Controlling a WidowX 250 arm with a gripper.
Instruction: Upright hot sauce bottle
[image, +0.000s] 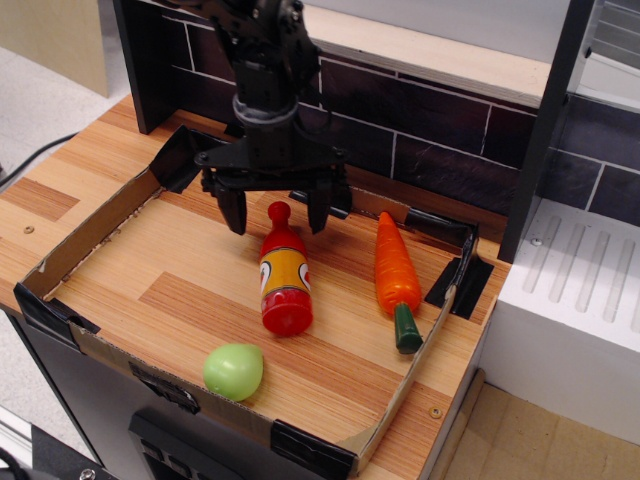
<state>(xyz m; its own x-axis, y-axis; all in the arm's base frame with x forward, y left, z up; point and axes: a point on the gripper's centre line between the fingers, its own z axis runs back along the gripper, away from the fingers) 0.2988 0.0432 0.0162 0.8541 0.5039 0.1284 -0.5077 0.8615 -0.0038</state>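
Observation:
The hot sauce bottle is red with a rounded knob top and a yellow-orange label band. It lies on its side in the middle of the shallow cardboard tray, knob toward the back wall, base toward the front. My black gripper hangs open just above the knob, one finger on each side of it. It is not touching the bottle and holds nothing.
An orange carrot with a green stem lies to the right of the bottle near the tray's right wall. A green round fruit sits at the front. A dark brick wall stands behind the tray.

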